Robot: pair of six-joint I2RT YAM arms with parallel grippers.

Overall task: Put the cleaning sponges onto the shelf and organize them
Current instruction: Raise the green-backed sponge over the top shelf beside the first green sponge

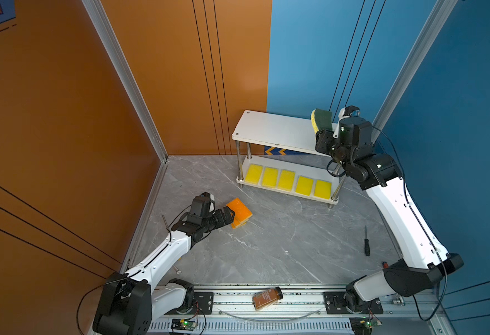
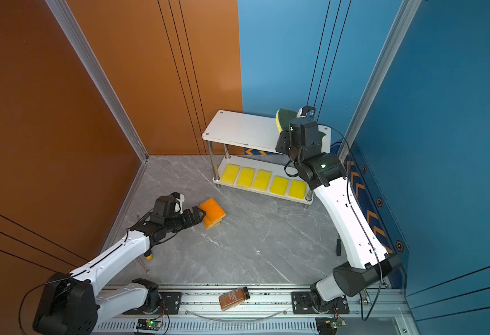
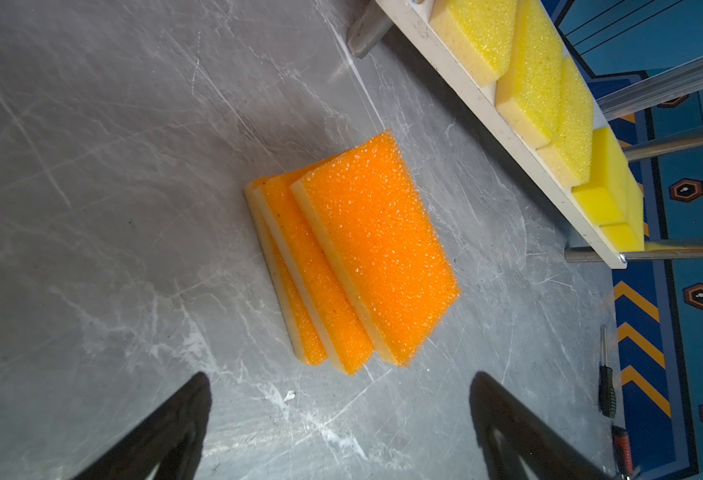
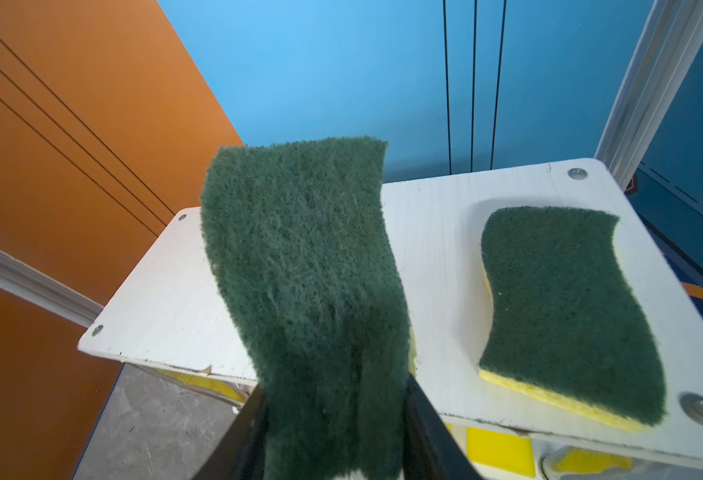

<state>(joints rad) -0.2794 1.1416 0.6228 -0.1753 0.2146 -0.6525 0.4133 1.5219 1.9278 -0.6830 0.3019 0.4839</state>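
Green-topped sponge (image 4: 308, 291) held on end by the right fingers (image 4: 424, 436), above the shelf (image 1: 275, 130).
It hangs over the top board beside a second green-topped sponge (image 4: 557, 307) lying flat there; five yellow sponges (image 1: 286, 179) sit in a row on the lower board. Three orange-topped sponges (image 3: 362, 257) lie in a staggered stack on the grey surface (image 1: 267, 240), just ahead of the left fingers (image 3: 166, 432), which stand wide apart and hold nothing.
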